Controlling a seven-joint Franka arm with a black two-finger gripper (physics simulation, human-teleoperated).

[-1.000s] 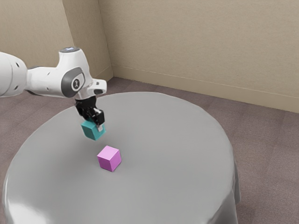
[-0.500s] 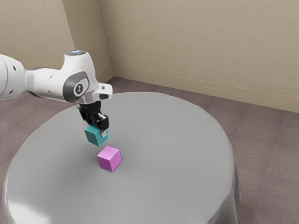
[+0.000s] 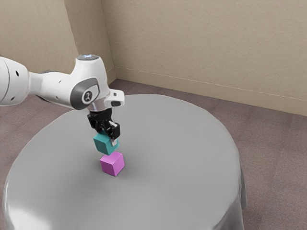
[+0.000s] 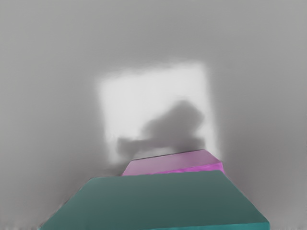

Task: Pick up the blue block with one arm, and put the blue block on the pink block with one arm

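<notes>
The blue block (image 3: 105, 143), teal in colour, hangs in the air just above the pink block (image 3: 112, 164). My gripper (image 3: 108, 137) is shut on it from above, black fingers on two of its sides. The pink block rests on the round grey table (image 3: 182, 158), slightly toward the exterior view's right of the held block. In the wrist view the teal block (image 4: 158, 201) lies blurred under my hand, and a strip of the pink block (image 4: 175, 163) shows just past its far edge.
The grey tablecloth drapes over the table's edge all around. A bright patch with my hand's shadow (image 4: 172, 127) lies on the cloth beyond the blocks. Brown carpet and beige walls surround the table.
My arm has carried the teal block toward the exterior view's right and a little down, from beside the pink block to just above it. The pink block has not moved.
</notes>
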